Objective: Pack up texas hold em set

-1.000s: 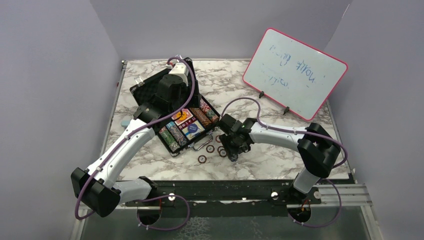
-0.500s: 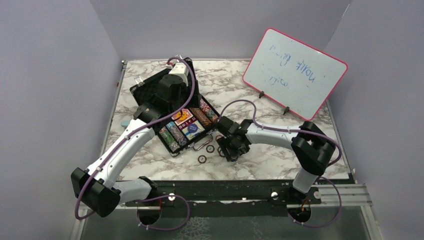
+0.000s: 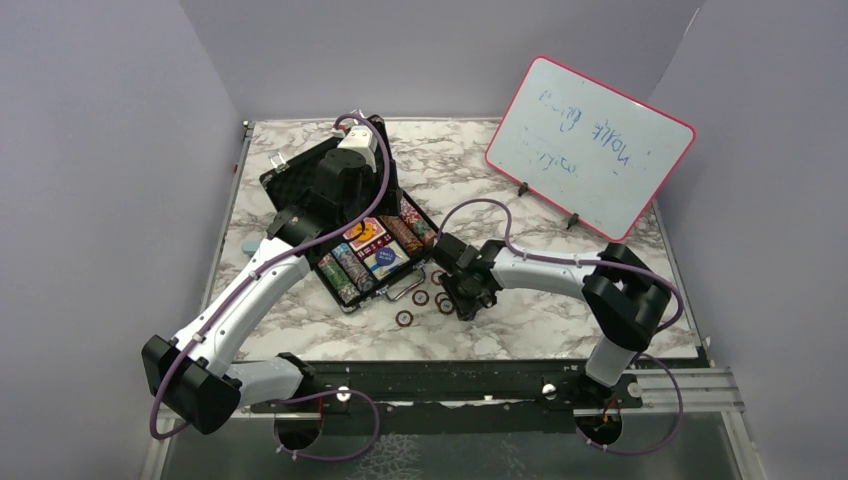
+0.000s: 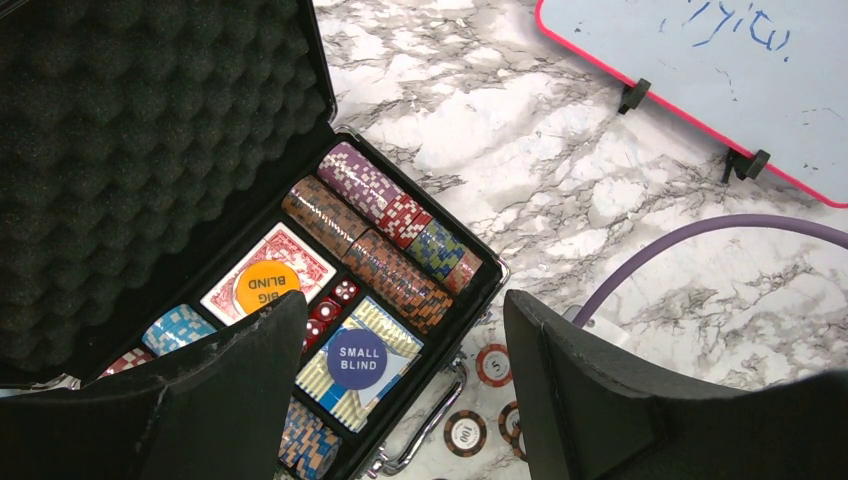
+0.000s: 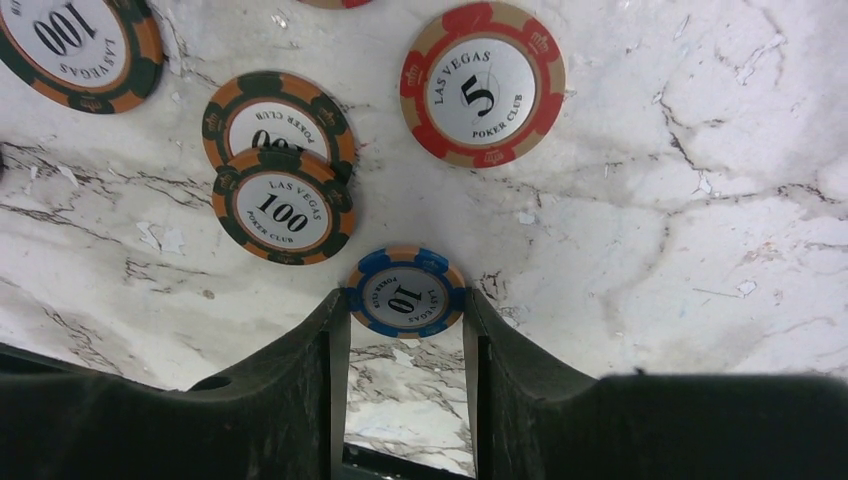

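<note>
The black foam-lined case lies open at the table's left, holding rows of striped chips, card decks, red dice, a "BIG BLIND" button and a "SMALL BLIND" button. My left gripper hovers open and empty above the case; its own view looks down on the tray. Loose chips lie by the silver handle. My right gripper is down at the table among them, shut on a blue "10" chip by its edges. Three "100" chips and a red "5" chip lie just beyond.
A pink-framed whiteboard stands at the back right on small feet. A small light-blue object lies left of the case, partly under my left arm. My right arm's purple cable arcs over the marble top near the case.
My right gripper has shifted a little down, to the loose chips by the case handle. The left arm and the case have not moved.
</note>
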